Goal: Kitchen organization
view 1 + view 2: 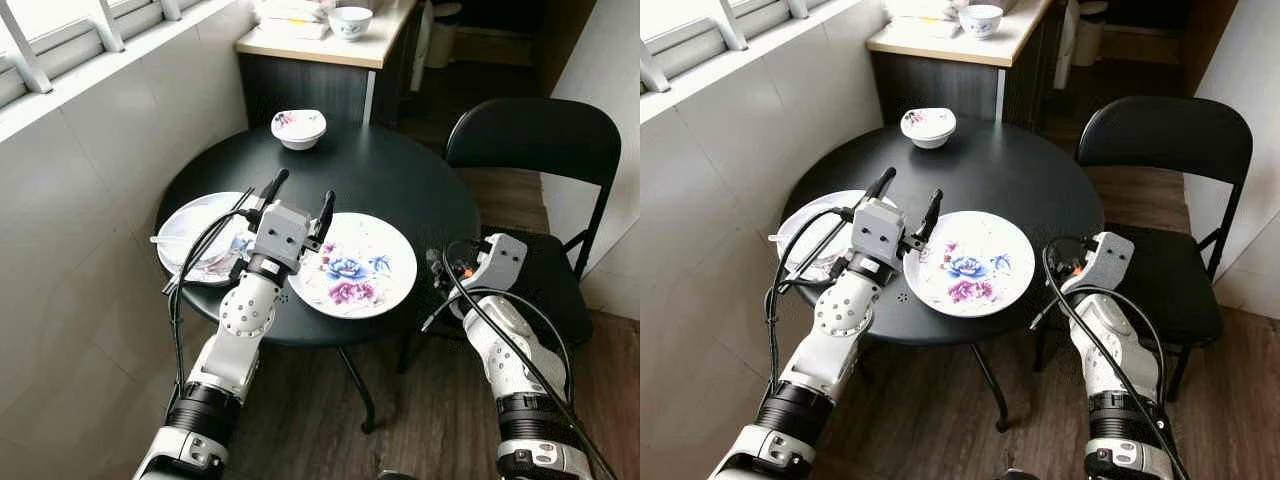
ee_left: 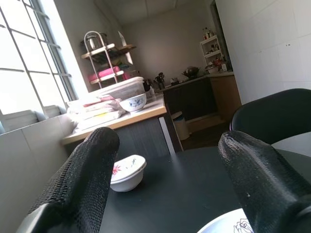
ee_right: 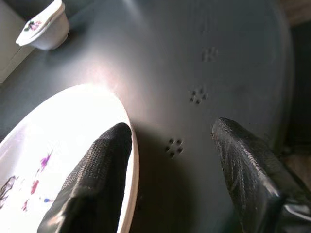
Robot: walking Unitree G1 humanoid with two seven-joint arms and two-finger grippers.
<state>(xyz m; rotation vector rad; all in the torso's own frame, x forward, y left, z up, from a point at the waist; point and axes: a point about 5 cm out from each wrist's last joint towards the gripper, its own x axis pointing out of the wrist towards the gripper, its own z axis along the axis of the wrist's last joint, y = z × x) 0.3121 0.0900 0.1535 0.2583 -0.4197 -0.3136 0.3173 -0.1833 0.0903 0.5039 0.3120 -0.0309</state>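
At frame centre stands a round, matte black table (image 1: 400, 180) bearing a glossy white floral plate (image 1: 360, 268). Left of it lies a second white plate (image 1: 195, 225) with a utensil on it, and toward the top a small white bowl (image 1: 298, 128) with a flower print. Over the gap between the plates the left gripper (image 1: 299, 201) hovers, its textured black fingers (image 2: 82, 182) spread apart. At the table's right edge, the right gripper (image 3: 170, 170) also gapes wide, beside the floral plate's rim. A black folding chair (image 1: 530, 140) stands at right.
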